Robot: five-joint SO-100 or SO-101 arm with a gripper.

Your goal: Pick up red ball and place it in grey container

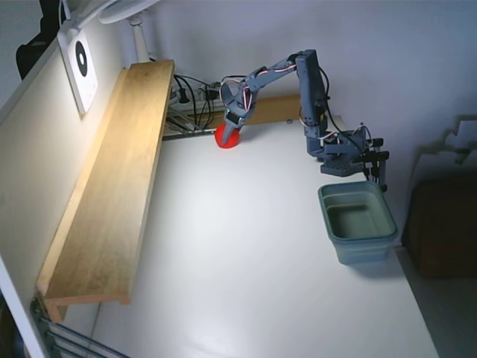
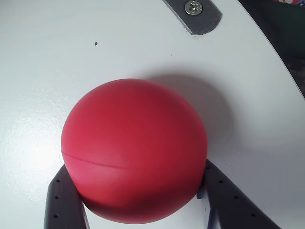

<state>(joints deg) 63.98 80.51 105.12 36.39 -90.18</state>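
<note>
Now the gripper [image 2: 143,200] clasps the red ball [image 2: 134,150] between its two fingers on the white bench [image 1: 246,253], far from the grey container [image 1: 358,222].

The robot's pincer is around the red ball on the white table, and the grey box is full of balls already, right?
Not quite. The grey box is empty, as the fixed view shows. The rest is right: the pincer is around the red ball on the white table.

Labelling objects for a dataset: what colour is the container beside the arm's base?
Grey-blue, plain; the grey container shows only in the fixed view.
</note>
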